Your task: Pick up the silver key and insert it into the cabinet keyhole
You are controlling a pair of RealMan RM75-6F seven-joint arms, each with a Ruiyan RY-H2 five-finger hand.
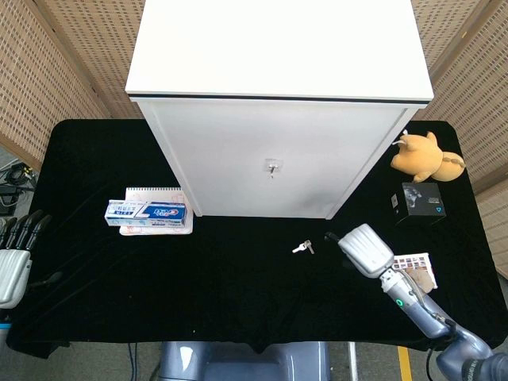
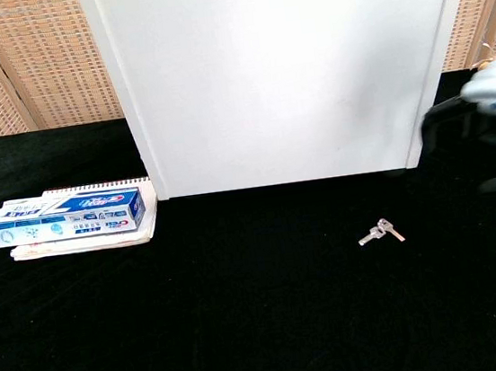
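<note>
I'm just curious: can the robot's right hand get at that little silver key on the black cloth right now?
Probably yes. The right hand hovers just beside the silver key, with only bare black cloth between them.

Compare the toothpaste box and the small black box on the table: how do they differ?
Colour: the toothpaste box is blue and white; the small black box is black with a small blue mark on top.
Shape: the toothpaste box is long and narrow; the black box is squat and nearly square.
Support: the toothpaste box lies on a spiral notebook; the black box sits directly on the black cloth.
Shared: both lie flat, untouched by either robot hand.
</note>
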